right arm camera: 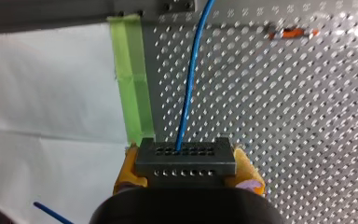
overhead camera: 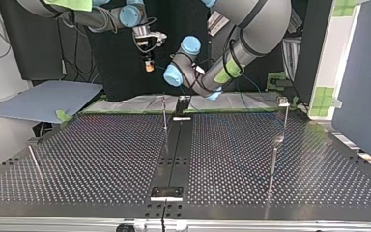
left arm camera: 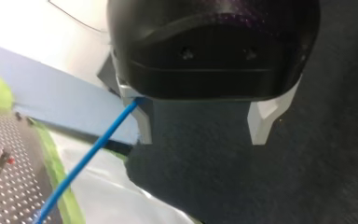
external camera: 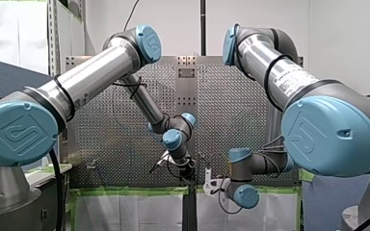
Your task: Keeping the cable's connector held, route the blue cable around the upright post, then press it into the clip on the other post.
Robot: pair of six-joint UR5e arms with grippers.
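In the right wrist view my right gripper [right arm camera: 186,163] is shut on a dark grey connector [right arm camera: 186,153], its yellow pads [right arm camera: 129,170] pressing both ends. The blue cable [right arm camera: 191,84] leaves the connector and runs ahead over the perforated table [right arm camera: 284,116]. My left gripper [left arm camera: 203,126] is open, with nothing between its pale fingers [left arm camera: 261,123]; the blue cable [left arm camera: 88,158] passes just outside one finger. In the top view my left gripper [overhead camera: 183,104] hangs beside a thin upright post [overhead camera: 164,113]. My right gripper [overhead camera: 148,65] is higher, off the table's far edge. A post with a clip [overhead camera: 284,102] stands at that view's right.
Green tape [right arm camera: 133,79] lines the table's edge over white sheeting [right arm camera: 51,93]. Two more thin posts [overhead camera: 273,162] [overhead camera: 35,163] stand nearer the top view's camera. A dark rail [overhead camera: 174,150] runs down the table's middle. A blue-grey panel [overhead camera: 43,99] lies at the top view's left.
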